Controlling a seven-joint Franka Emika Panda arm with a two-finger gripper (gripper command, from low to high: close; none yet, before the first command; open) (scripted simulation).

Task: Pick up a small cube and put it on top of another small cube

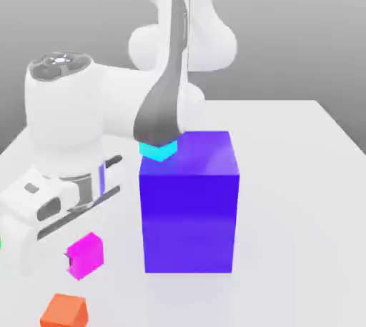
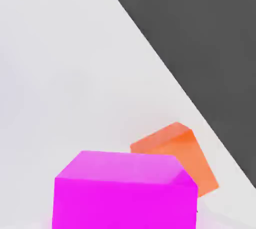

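Blue-purple block [image 1: 189, 211], orange cube [image 1: 65, 312] near end effector [image 1: 82, 255] gripping magenta cube [image 2: 125, 193], arm [image 1: 161, 108] before cyan cube [image 1: 158, 150]

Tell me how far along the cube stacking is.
Done: the magenta cube looks picked up, large and close in the hand view.
In hand: that cube, with the end effector shut on it.
Left: carry it to another small cube, perhaps the cyan cube by the blue block, set it on top and release.
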